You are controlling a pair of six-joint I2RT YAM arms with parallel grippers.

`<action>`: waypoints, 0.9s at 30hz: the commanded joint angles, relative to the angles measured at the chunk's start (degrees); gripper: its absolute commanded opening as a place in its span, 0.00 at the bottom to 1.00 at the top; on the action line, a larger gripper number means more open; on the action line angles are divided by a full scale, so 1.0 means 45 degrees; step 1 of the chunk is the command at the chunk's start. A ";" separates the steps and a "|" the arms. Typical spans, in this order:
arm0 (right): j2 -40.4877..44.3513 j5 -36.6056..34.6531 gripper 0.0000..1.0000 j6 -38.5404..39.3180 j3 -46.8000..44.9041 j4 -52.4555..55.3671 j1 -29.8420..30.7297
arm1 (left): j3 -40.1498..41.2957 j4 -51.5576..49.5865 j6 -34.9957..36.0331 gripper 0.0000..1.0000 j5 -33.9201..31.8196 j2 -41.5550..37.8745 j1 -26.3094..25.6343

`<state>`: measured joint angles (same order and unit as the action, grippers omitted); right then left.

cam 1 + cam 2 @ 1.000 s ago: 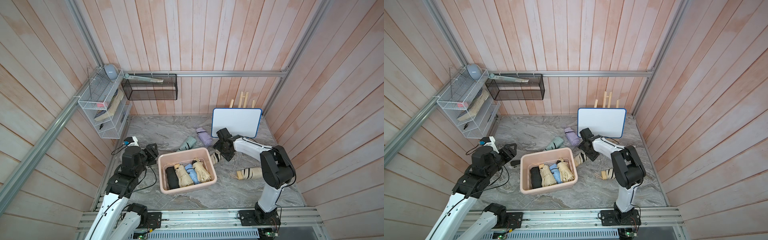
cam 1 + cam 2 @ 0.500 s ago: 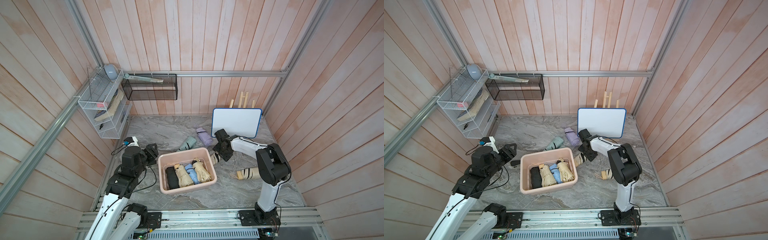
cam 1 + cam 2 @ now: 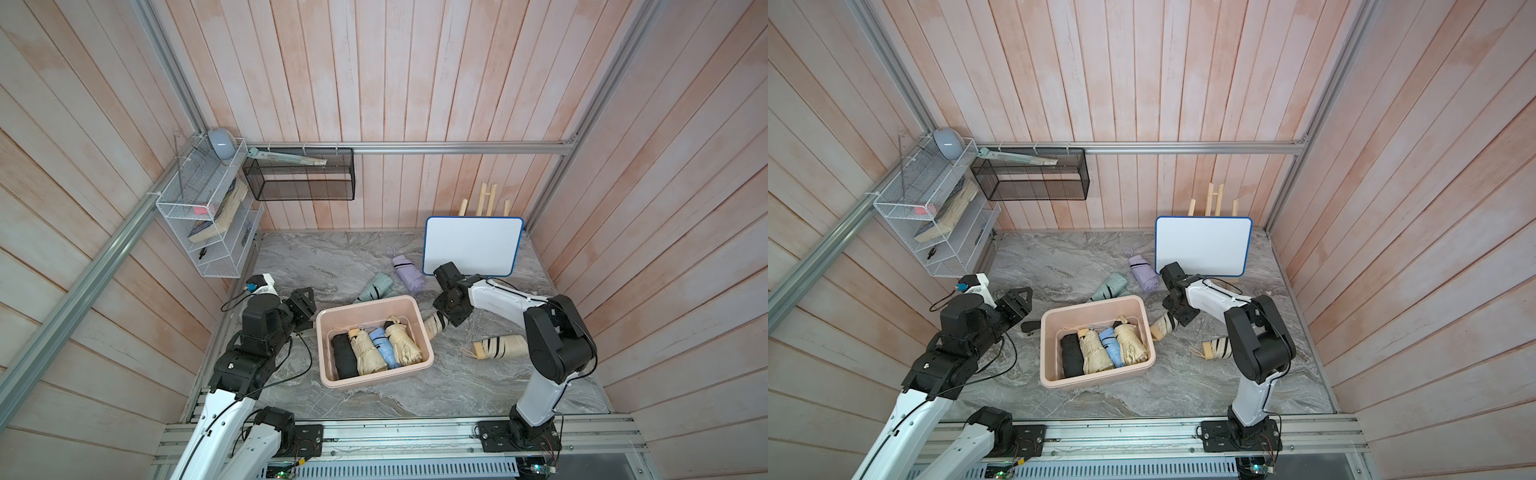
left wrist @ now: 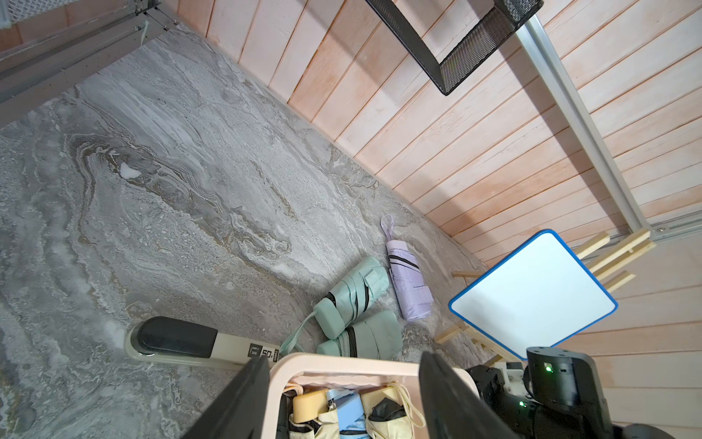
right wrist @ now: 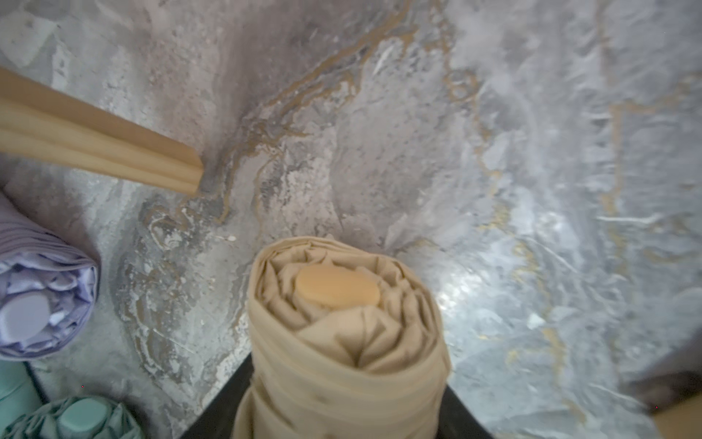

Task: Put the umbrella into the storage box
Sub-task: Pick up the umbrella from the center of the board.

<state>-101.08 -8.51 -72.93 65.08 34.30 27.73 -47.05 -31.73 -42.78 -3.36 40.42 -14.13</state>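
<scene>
The pale pink storage box (image 3: 374, 302) (image 3: 1092, 301) stands mid-table and holds several folded umbrellas: black, beige, blue and beige. Just off its right wall lies a beige, black-striped umbrella (image 3: 434, 326) (image 3: 1163, 326). My right gripper (image 3: 446, 320) (image 3: 1177, 318) is closing on it. The right wrist view has the umbrella's rolled end (image 5: 342, 323) filling the space between both black fingers (image 5: 228, 403). My left gripper (image 3: 305, 305) (image 3: 1019, 301) hovers open by the box's far-left corner, and the box rim (image 4: 342, 363) shows between its fingers without being gripped.
Loose on the table are another beige striped umbrella (image 3: 500, 347), a lilac one (image 3: 407, 272) and green ones (image 3: 376, 286) (image 4: 353, 292). A cream-and-black bar (image 4: 171, 338) lies left of the box. A whiteboard (image 3: 473, 245) leans at the back. A wire rack (image 3: 208, 216) and a mesh basket (image 3: 299, 178) hang on the walls.
The right gripper's jaws have closed in onto the beige striped umbrella, and that arm has drawn slightly towards the front. The left arm has stayed where it was.
</scene>
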 commanded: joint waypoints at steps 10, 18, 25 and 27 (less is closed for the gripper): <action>0.5257 -0.1988 0.49 -0.1298 -0.1778 0.2333 -0.0323 | -0.1818 0.1513 0.2197 0.67 -0.0218 0.1361 -0.1310; 0.7712 -0.1669 0.48 -0.1307 -0.1096 0.3202 -0.0994 | -0.2351 0.4807 0.3593 0.69 -0.0347 0.3365 -0.3559; 0.7992 -0.0916 0.46 -0.1092 0.1058 0.2956 -0.1436 | -0.2591 0.9937 0.5890 0.74 -0.0466 0.5580 -0.6541; 0.7899 -0.0913 0.47 -0.1080 0.1777 0.2852 -0.1511 | -0.2743 1.0955 0.5963 0.75 -0.0447 0.6163 -0.6990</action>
<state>-65.89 -13.30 -78.00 68.05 48.51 21.34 -57.30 4.86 -20.84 -4.93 66.24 -43.66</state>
